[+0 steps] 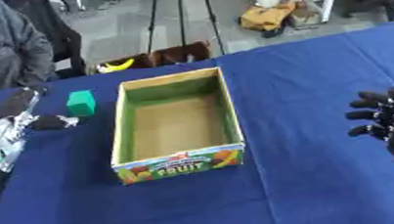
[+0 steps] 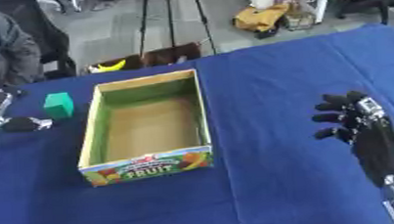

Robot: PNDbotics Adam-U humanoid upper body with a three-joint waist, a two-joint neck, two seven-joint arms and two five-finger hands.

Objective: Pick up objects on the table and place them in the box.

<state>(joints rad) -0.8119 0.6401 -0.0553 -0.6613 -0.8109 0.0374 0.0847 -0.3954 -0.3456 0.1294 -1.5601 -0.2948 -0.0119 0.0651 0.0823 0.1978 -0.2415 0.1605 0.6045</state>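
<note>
**Now lining up on the green block, box still empty**

Broadly, the blue tabletop (image 1: pixel 318 77) fills my view, and the biggest thing on it is the open cardboard fruit box (image 1: pixel 231 109), sitting roughly mid-table with its printed end toward me. I see nothing inside it, just the bare brown floor and green inner walls, so I judge the task to be at its first pick.

My right hand (image 2: pixel 360 123) hangs over the tabletop well to the right of the box, fingers partly curled and spread, holding nothing. It is idle for this step.

My left hand (image 1: pixel 29 119) is at the left edge, close beside the target but not touching it as far as I can tell. Its fingers look relaxed and apart, with nothing in them; part of the hand is cut off by the view's edge.

The green block (image 1: pixel 82 102), the only loose item I can make out on the tabletop, stands just left of the box's far left corner, between that wall and my left hand.

Next I would bring the left hand in around the block, close on it, lift clear of the box wall and carry it right over the opening.
</note>
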